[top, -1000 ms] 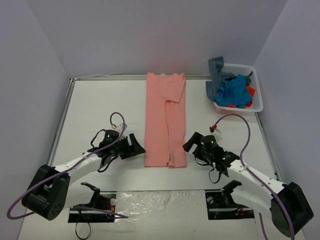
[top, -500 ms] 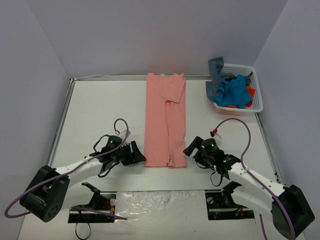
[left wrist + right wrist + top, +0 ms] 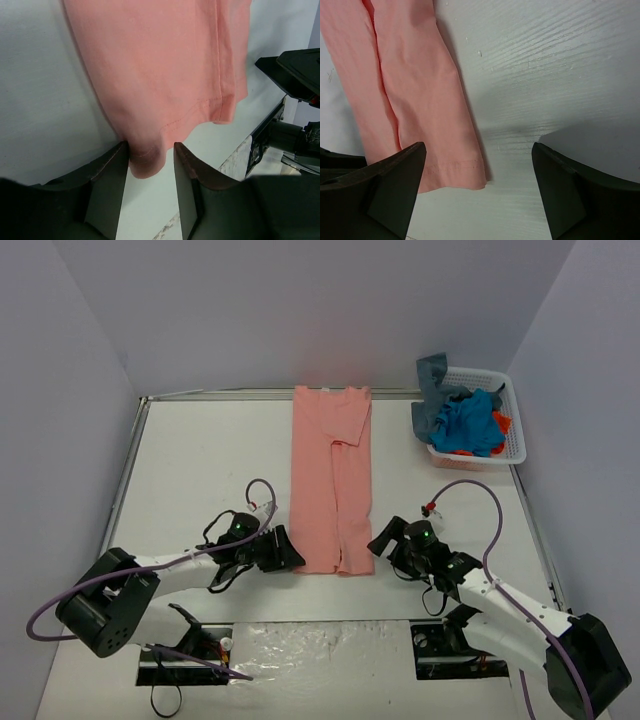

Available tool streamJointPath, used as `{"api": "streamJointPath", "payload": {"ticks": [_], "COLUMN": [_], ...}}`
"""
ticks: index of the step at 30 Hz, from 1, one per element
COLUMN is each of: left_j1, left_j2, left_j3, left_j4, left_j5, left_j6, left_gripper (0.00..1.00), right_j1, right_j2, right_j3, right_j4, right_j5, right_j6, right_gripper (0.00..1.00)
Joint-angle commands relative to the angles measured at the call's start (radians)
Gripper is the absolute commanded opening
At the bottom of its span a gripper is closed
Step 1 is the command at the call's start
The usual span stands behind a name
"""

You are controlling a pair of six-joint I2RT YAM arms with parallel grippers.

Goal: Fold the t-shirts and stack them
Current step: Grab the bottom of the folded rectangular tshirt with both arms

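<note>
**Item:** salmon-pink t-shirt (image 3: 332, 485), a lengthwise strip lying flat on the counter (image 3: 200, 460), hem nearest the arms.
**Left tool** (image 3: 288, 554): jaws part-parted, straddling the near-left hem corner, not clenched on it.
**Right tool** (image 3: 380, 540): released wide, with the near-right corner off-centre between its jaws.
**Hazards:** a pinch that takes one layer only, or one that misses the right corner, likely skews the fold.

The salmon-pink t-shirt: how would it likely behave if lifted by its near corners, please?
Probably floppy: the salmon-pink t-shirt lies flat with soft creases, so it should sag between held corners. Likely light and thin; its corner curls inside the left end effector.
</note>
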Motion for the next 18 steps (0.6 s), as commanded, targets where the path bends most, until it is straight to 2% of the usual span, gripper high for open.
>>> {"api": "streamJointPath", "payload": {"ticks": [1,4,7,11,18], "left_j1": [-0.009,-0.009,-0.012,-0.010,-0.012], "left_j2": [0.008,-0.002,-0.013,-0.025,-0.022], "left_j3": [-0.022,-0.024,-0.022,-0.021,-0.019], "left_j4": [-0.065,-0.078,-0.100,-0.124,-0.137], "left_j5": [-0.039,-0.044,-0.050,-0.061,-0.070], "left_j6": [0.002,0.004,0.011,0.022,0.031], "left_gripper": [0.40,0.39,0.39,0.36,0.34], "right_j1": [0.011,0.012,0.014,0.019,0.035], "right_j2": [-0.006,-0.001,-0.004,-0.007,0.025], "right_j3": [-0.010,-0.013,-0.014,-0.023,-0.059], "right_j4": [-0.013,-0.013,-0.010,0.003,0.068], "right_j5": [0.005,0.005,-0.032,-0.044,-0.063], "right_j6": [0.009,0.009,0.011,0.017,0.045], "right_gripper": [0.83,0.82,0.77,0.63,0.57]}}
